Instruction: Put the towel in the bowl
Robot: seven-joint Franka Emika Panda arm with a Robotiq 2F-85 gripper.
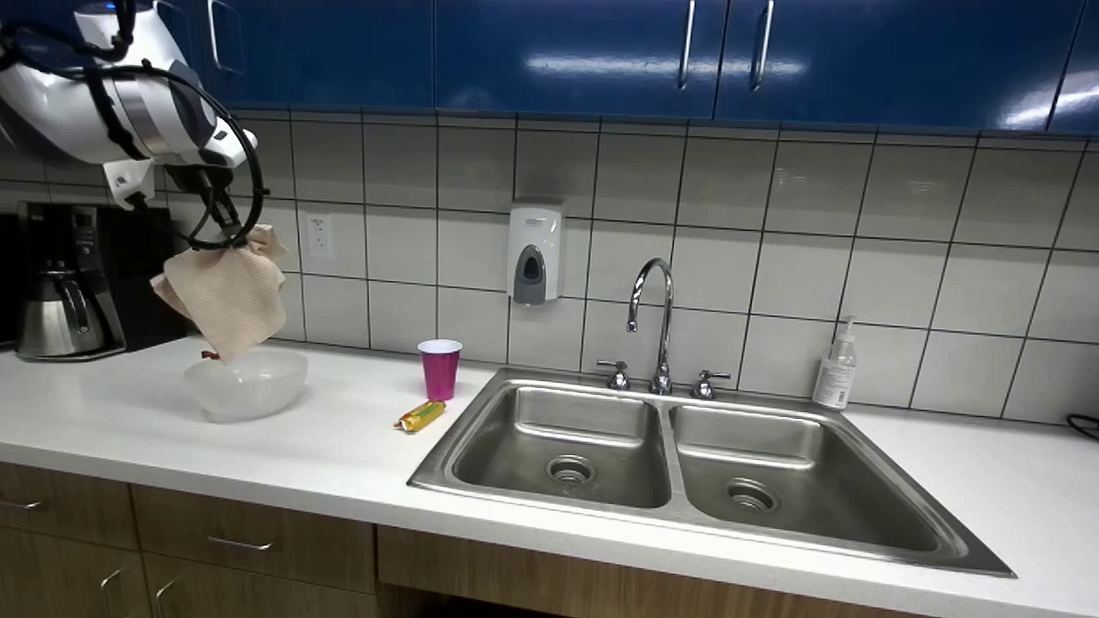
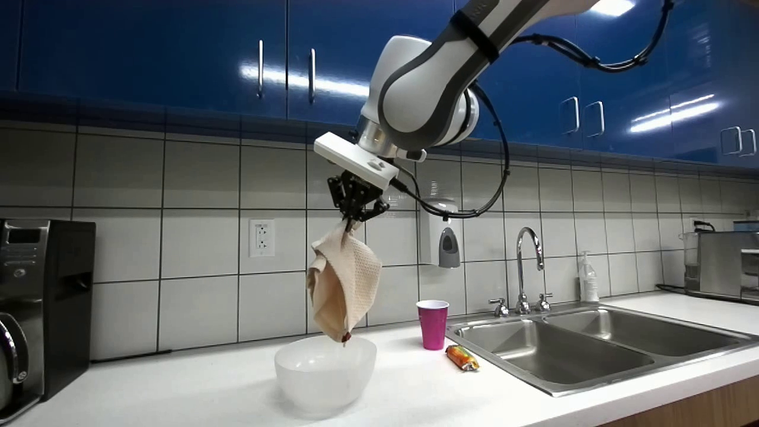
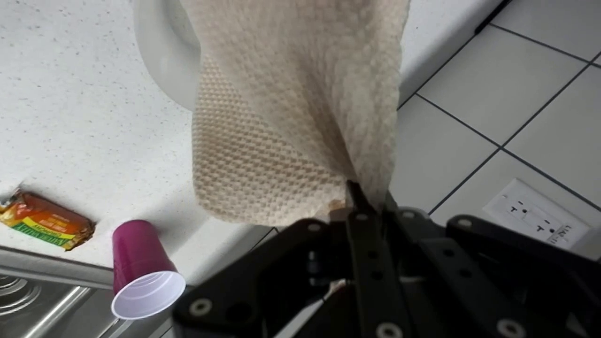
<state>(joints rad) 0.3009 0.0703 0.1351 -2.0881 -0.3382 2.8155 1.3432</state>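
The towel is beige and waffle-textured. It hangs in loose folds in both exterior views and fills the upper middle of the wrist view. My gripper is shut on the towel's upper part; in the wrist view its fingertips pinch the cloth. The frosted, see-through bowl stands upright on the counter below; it also shows in an exterior view. The towel's lower end hangs at or just above the bowl's rim. In the wrist view the towel hides much of the bowl. A small dark-red spot shows at the towel's lower tip.
A magenta cup and a yellow-orange wrapped bar lie between bowl and double sink. A black coffee machine stands on the bowl's other side. The tiled wall is behind, blue cabinets above.
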